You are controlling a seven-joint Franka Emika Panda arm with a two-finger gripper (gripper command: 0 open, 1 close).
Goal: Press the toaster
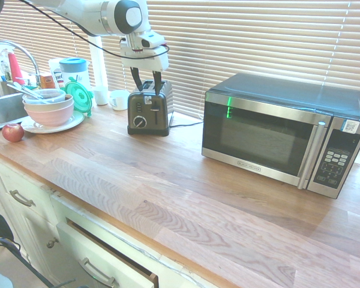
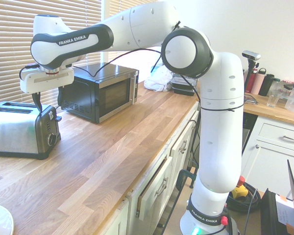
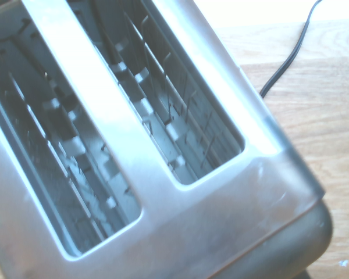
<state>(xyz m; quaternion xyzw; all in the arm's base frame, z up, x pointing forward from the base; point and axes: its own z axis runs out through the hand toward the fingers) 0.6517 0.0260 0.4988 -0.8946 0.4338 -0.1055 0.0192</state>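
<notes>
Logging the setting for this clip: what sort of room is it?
A home kitchen, most likely: a wooden countertop carries a toaster and a microwave, with a sink at one end.

One toaster (image 1: 149, 111), one microwave (image 1: 282, 133), one apple (image 1: 12, 132), two stacked bowls (image 1: 48, 108), one plate (image 1: 69, 123)
</notes>
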